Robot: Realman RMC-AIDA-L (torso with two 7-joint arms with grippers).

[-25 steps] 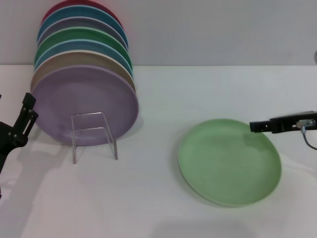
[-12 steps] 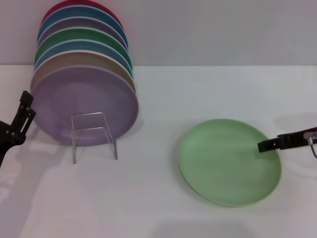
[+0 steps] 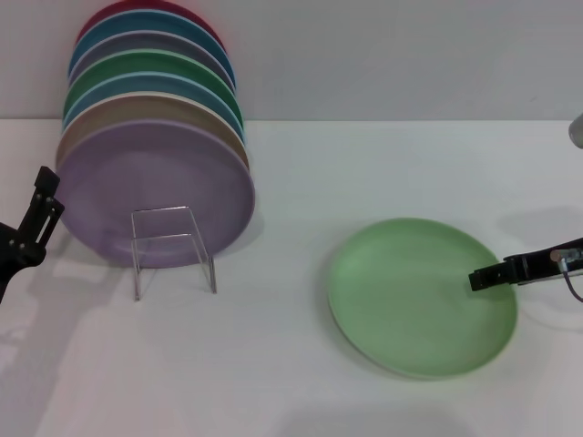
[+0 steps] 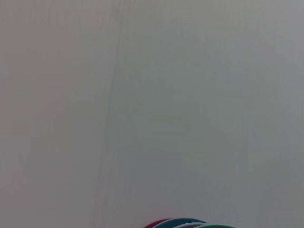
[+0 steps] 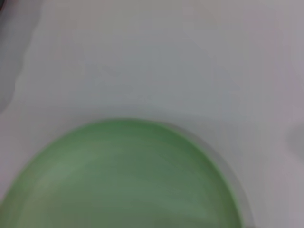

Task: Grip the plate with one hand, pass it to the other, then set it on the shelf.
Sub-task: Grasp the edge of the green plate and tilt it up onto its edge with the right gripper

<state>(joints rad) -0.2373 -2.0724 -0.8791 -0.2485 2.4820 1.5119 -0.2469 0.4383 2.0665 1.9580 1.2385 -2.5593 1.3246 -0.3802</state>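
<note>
A pale green plate [image 3: 422,296] lies flat on a white desk [image 3: 301,364], toward the robot's right side. It has not been lifted. The right pincer [image 3: 483,279] reaches in low from the right edge of the head view, its dark tip over the plate's right rim, seemingly lined up to catch that rim so the plate can be raised. Its fingers are apart, but whether it touches the plate cannot be told. The right wrist view looks down on the plate [image 5: 123,178] and bare desk, with no fingers in sight.

Well apart to the left stands a small wire shelf [image 3: 171,246], a thin bent frame much narrower than a plate. Just behind it, a row of coloured plates [image 3: 150,137] stands on edge, leaning back toward the wall, with a lilac plate [image 3: 155,193] at the front. The shelf's open front slot looks like the spot meant for the green plate.

The left pincer [image 3: 36,218] waits at the far left edge, beside the lilac plate, probably placed there to receive the handover near the shelf. Its fingers are open. The left wrist view shows mostly blank wall.
</note>
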